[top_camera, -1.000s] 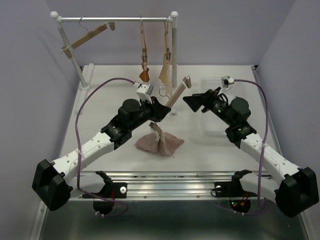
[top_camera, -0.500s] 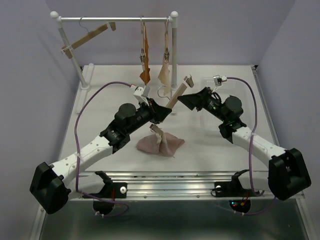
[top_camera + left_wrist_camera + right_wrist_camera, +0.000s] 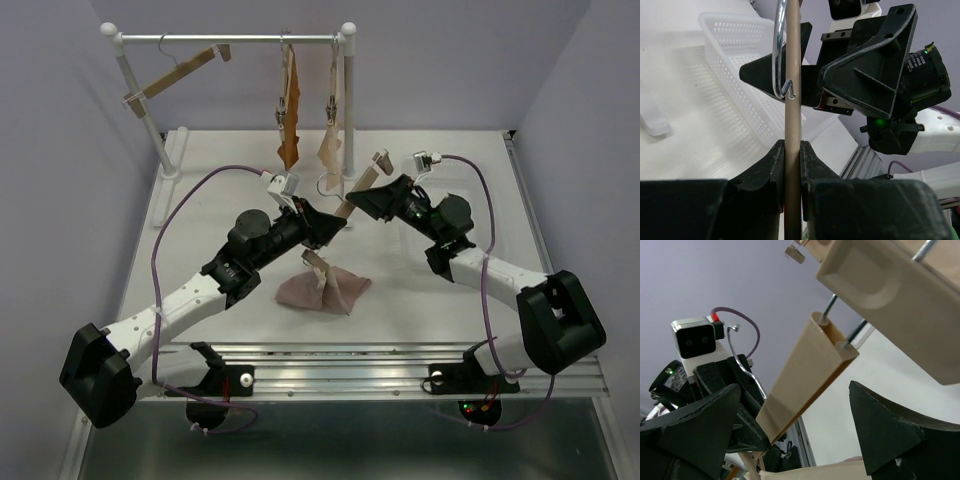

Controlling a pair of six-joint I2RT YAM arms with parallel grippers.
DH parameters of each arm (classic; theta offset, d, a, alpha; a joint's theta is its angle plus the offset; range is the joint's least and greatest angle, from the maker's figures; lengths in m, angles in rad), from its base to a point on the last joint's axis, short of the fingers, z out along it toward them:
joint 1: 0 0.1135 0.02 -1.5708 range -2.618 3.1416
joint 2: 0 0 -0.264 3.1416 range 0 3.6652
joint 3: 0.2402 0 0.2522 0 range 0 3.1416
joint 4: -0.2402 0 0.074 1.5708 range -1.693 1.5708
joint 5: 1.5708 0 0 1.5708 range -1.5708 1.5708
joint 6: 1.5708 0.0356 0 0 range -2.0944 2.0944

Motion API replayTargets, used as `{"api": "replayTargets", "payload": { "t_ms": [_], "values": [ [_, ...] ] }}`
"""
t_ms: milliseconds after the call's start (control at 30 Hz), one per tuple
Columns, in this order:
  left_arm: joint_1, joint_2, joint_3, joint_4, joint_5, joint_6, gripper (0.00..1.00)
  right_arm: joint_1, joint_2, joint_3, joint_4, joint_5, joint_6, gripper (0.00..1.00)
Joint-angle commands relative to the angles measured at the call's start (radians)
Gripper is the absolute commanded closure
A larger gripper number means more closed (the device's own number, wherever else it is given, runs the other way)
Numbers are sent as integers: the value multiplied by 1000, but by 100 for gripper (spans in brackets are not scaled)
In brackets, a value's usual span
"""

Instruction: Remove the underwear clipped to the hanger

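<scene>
Since a second ago my right arm has swung in. Left pincer (image 3: 792, 150) clamps the hanger (image 3: 358, 185); pinkish underwear (image 3: 325, 290) sags from its lower clip (image 3: 315, 265). Right pincer (image 3: 372, 200) gapes astride the upper end. Next, probably, grip there.

Overhead cam; wrist cams close on hanger (image 3: 792, 75)

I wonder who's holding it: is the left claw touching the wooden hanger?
Touching. The left wrist view shows the left gripper squeezing the hanger from both sides, no gap.
</scene>
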Motion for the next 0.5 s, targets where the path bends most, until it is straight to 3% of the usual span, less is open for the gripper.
{"api": "replayTargets", "payload": {
  "t_ms": [0,100,267,367,467],
  "values": [
    [1,-11,-8,118,33,-14,100,17,12,4,195,-6,56,7],
    [1,-8,-11,129,42,-21,100,35,34,-9,303,-9,103,15],
    [1,-13,-16,127,50,-27,100,46,52,-21,389,-1,130,36],
    [1,-13,-19,129,47,-28,100,55,48,-27,414,5,125,56],
    [1,-11,-19,130,50,-28,100,55,45,-27,435,-4,122,71]
  ]
}}
